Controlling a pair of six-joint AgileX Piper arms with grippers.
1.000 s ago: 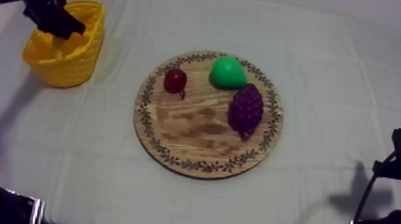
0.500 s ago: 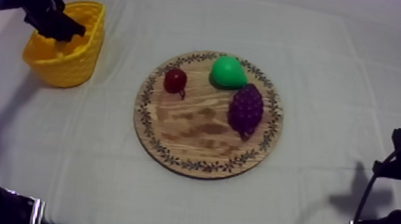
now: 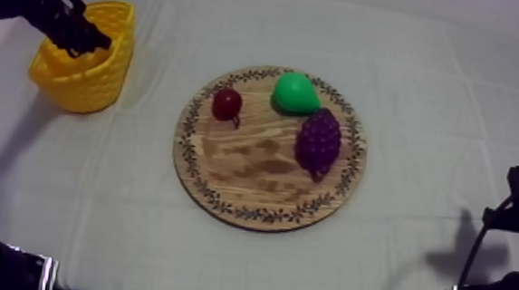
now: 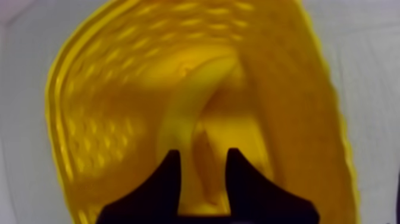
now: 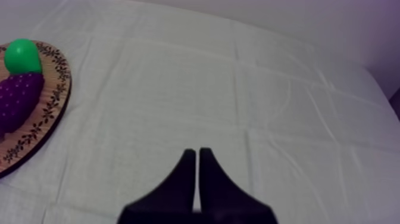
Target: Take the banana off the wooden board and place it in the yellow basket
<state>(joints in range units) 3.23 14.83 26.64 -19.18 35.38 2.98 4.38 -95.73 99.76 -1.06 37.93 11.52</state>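
The banana (image 4: 193, 101) lies inside the yellow basket (image 3: 88, 76), curving along its floor. My left gripper (image 3: 87, 41) hangs over the basket's mouth at the table's far left. In the left wrist view its fingers (image 4: 172, 164) stand apart, open (image 4: 202, 158), with the banana's near end showing in the gap below them. The round wooden board (image 3: 251, 178) sits mid-table. My right gripper (image 5: 197, 152) is shut on nothing, its fingers together as a narrow wedge over bare cloth to the right of the board (image 5: 36, 128).
On the board lie a green pear (image 3: 295, 93), a purple bunch of grapes (image 3: 318, 141) and a small red fruit (image 3: 227, 104). My right arm (image 3: 516, 263) rests low at the table's right edge. Cloth stretches between basket and board.
My left arm has barely moved and the gripper is still over the basket. The fruit on the board and the right arm have not moved.
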